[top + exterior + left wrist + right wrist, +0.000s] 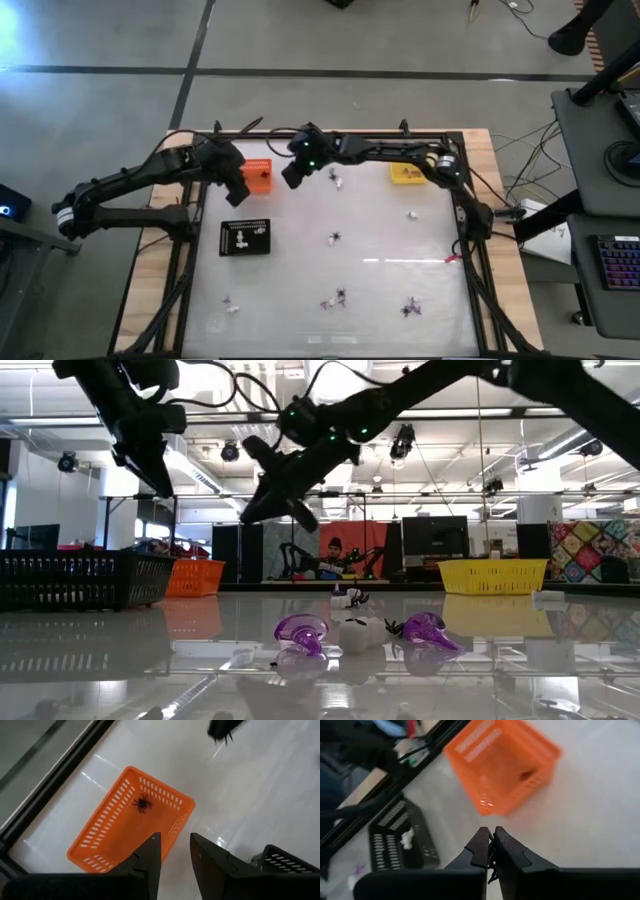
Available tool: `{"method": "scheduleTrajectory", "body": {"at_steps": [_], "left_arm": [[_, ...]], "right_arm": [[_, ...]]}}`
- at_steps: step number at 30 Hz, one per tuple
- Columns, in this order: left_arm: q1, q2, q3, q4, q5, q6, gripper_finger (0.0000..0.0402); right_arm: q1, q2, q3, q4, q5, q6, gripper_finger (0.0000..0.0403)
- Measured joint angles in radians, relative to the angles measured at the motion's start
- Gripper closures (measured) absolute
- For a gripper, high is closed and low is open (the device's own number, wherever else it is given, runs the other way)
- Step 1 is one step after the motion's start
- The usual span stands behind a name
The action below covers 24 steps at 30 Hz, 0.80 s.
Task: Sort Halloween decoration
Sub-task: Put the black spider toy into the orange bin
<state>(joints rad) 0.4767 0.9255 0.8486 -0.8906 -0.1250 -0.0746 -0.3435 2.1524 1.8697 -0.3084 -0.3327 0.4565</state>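
A white shiny worktop [380,290] fills the middle of the high view, with a black frame around it. An orange tray [259,175] sits near the upper left of the worktop. A black tray [245,237] lies just below it, toward the left side. A yellow tray [404,173] sits at the upper right. The floor around is grey. At the far right edge stands a desk with a keyboard [620,270]. In the low view, a person [334,552] sits far back in the room, near the middle.
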Motion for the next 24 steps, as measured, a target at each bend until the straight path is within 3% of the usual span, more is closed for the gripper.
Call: {"method": "scheduleTrajectory", "body": {"at_steps": [7, 24], "left_arm": [[0.004, -0.008, 0.000, 0.000, -0.025, -0.050, 0.0316], [0.003, -0.008, 0.000, -0.011, -0.024, -0.127, 0.0316]], "right_arm": [[-0.016, 0.128, 0.189, -0.027, -0.092, -0.071, 0.0392], [-0.042, 0.358, 0.487, -0.029, -0.147, -0.135, 0.0392]]}}
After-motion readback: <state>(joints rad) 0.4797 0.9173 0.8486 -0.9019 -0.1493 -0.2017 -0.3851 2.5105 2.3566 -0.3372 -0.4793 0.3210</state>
